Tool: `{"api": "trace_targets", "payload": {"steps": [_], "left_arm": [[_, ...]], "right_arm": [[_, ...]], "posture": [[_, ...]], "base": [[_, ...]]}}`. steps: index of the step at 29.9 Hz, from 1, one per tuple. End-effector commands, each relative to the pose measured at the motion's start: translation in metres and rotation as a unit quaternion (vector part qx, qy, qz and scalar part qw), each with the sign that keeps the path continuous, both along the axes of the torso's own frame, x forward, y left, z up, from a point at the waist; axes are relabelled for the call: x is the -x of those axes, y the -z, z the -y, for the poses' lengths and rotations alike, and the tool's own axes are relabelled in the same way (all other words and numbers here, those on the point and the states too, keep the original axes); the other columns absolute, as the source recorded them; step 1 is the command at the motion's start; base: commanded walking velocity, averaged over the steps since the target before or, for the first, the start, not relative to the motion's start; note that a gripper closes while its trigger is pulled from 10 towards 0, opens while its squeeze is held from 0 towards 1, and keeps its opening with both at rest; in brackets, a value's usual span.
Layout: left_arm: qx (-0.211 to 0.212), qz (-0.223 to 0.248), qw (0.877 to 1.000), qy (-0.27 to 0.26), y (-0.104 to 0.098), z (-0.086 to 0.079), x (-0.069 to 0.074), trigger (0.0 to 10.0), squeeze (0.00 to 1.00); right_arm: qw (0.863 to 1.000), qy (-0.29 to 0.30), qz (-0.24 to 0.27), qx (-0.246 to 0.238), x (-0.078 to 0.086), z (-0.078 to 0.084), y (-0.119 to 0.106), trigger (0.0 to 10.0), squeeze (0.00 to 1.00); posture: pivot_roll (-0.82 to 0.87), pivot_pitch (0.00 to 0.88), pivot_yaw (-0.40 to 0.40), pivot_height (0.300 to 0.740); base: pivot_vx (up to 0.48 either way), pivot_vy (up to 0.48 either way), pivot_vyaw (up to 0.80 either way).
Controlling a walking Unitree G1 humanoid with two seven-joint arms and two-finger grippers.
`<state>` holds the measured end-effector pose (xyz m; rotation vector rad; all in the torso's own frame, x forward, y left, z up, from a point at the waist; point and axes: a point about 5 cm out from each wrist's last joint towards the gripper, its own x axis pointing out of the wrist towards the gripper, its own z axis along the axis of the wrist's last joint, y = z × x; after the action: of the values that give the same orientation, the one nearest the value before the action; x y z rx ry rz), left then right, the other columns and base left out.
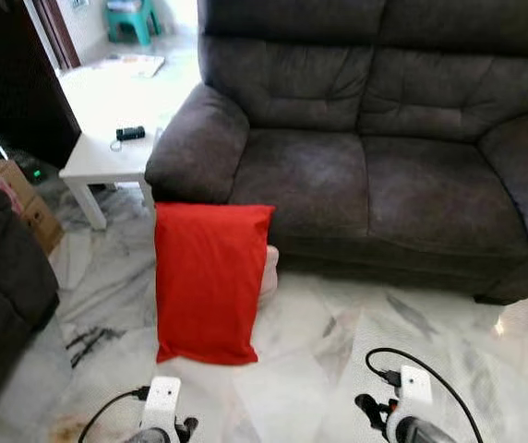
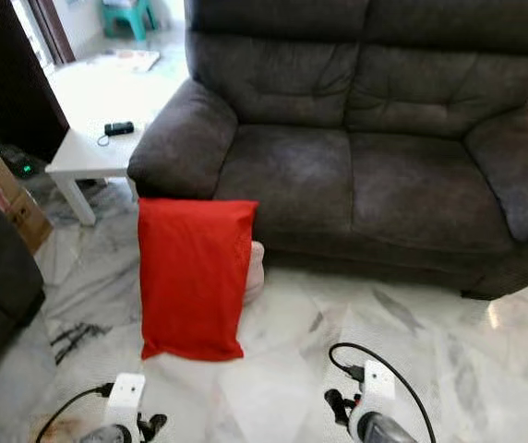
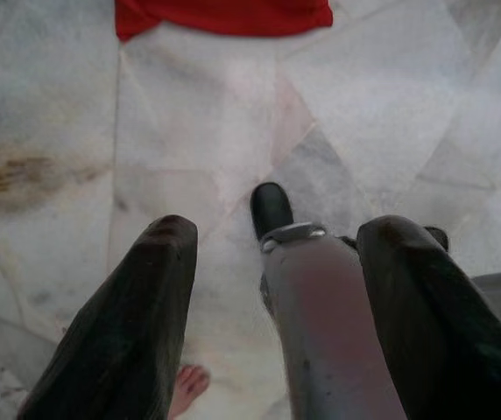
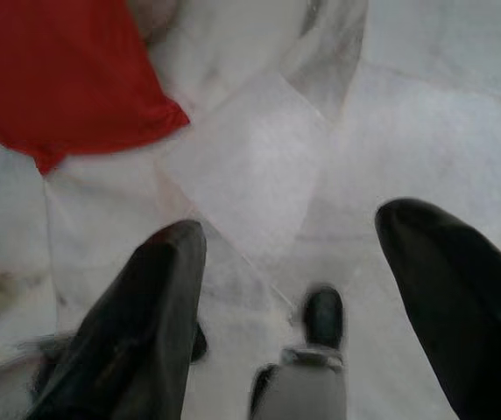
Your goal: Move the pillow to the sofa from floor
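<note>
Left eye view shows us the red pillow (image 1: pixel 210 282) lying on the marble floor (image 1: pixel 310 369) at about eleven o'clock from us, its far end leaning against the front of the dark grey sofa (image 1: pixel 375 175) just below the armrest. At ten o'clock beyond it stands a white side table (image 1: pixel 107 157). We judge we are in the approach step: nothing is grasped. The left gripper (image 3: pixel 272 306) and right gripper (image 4: pixel 294 297) both hang with fingers spread wide, holding nothing. Next we must close in, bend, and clasp the pillow.
</note>
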<state>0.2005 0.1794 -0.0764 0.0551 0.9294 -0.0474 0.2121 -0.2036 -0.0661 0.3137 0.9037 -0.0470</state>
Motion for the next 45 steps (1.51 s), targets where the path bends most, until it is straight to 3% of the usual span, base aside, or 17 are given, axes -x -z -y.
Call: {"api": "trace_targets", "payload": {"steps": [1,12,22,45], "left_arm": [[0.004,-0.002,1.0,0.001,0.0002,0.0035,-0.0004,10.0,0.0],[0.004,-0.002,1.0,0.002,0.0002,0.0034,-0.0004,10.0,0.0],[0.005,-0.002,1.0,0.003,0.0003,0.0037,-0.0003,10.0,0.0],[0.006,-0.003,1.0,0.004,0.0004,0.0036,-0.0002,10.0,0.0]], "right_arm": [[1.0,0.012,-0.011,0.001,0.009,0.0062,0.0039,10.0,0.0],[1.0,-0.011,-0.011,0.013,0.0083,0.0062,0.0034,10.0,0.0],[1.0,-0.012,-0.011,0.015,0.0083,0.0066,0.0033,10.0,0.0],[1.0,0.012,-0.011,0.005,0.009,0.0066,0.0039,10.0,0.0]], "posture": [[0.0,0.072,-0.024,0.74],[0.0,0.072,-0.024,0.74],[0.0,0.074,-0.025,0.74],[0.0,0.075,-0.023,0.74]], "base": [[0.274,0.0,0.0],[0.271,0.0,0.0],[0.272,0.0,0.77],[0.272,0.0,0.0]]}}
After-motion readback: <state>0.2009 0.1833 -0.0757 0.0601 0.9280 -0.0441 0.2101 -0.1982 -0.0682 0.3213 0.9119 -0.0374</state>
